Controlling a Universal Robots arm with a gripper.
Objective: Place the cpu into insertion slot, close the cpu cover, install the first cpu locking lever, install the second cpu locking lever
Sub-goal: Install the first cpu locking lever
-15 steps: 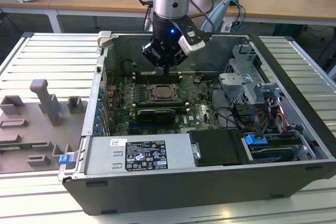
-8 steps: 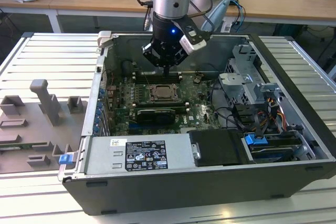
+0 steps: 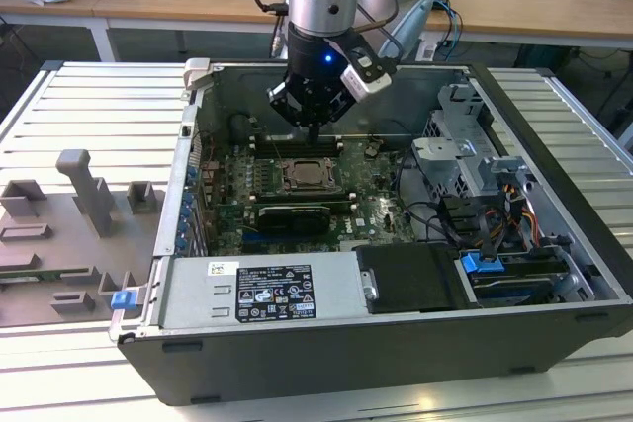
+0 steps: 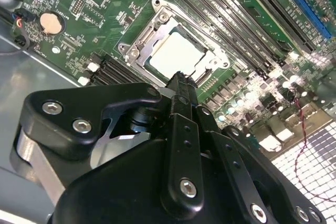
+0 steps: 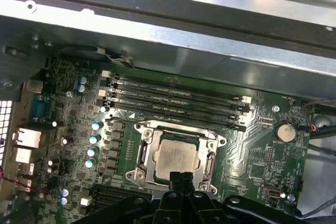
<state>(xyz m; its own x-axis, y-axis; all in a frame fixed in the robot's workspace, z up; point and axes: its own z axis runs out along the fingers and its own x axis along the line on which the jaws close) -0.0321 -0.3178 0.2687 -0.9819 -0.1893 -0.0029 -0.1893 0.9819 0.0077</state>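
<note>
Hanging over the open computer box (image 3: 326, 363), I am holding my hand (image 3: 312, 128) just above the green board (image 5: 63, 103). My fingers (image 4: 181, 85) are pressing together and they are gripping nothing. The chip (image 5: 176, 157) is lying flat in its slot (image 5: 142, 156), right below my fingertips and not touching them. The shiny cover (image 5: 181, 131) is lying down flat around the chip, so the chip's pale top is showing through the cover's window. Long black strips (image 5: 178, 98) are running side by side just past the slot, and a round silver battery (image 5: 286, 131) is sitting off to one side of my hand. The box is sitting on a grey ribbed table (image 3: 89, 116) that is spreading out on both sides of me.
</note>
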